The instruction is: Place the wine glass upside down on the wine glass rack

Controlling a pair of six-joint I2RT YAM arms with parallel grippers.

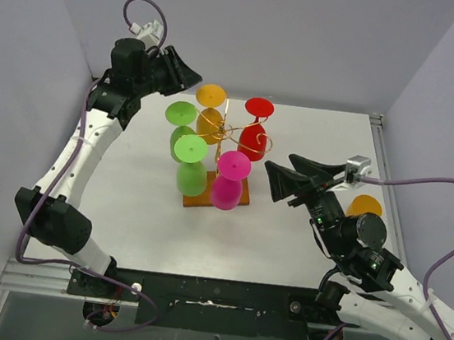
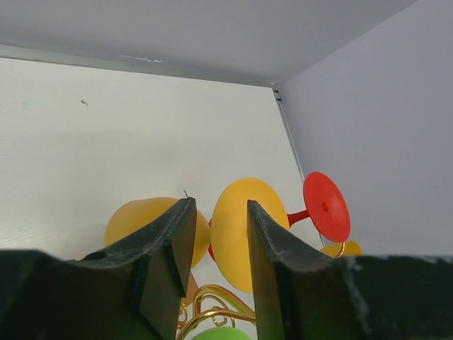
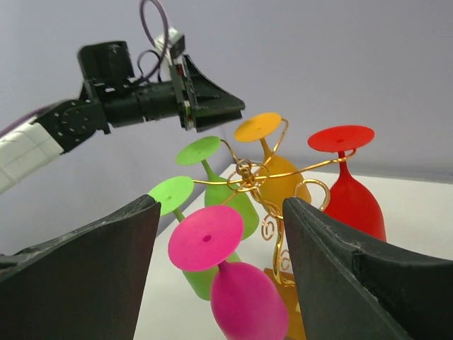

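My left claw (image 1: 191, 74) hung part open beside the orange plastic wine glass (image 1: 212, 95) on the gold wire rack (image 1: 194, 202); right claw (image 1: 279, 161) gaped wide.

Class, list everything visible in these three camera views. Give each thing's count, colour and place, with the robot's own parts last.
orange plastic wine glass: one, orange, upside down on rack, far side
red plastic wine glass: one, red, upside down, rack's far right
green plastic wine glasses: two, green, upside down, rack's left
pink plastic wine glass: one, pink, upside down, near side
gold wire wine glass rack: one, gold, brown base, mid-table
orange round object: one, right edge, partly hidden
table: one, white
left gripper: black, open, above orange glass
right gripper: black, open, right of rack
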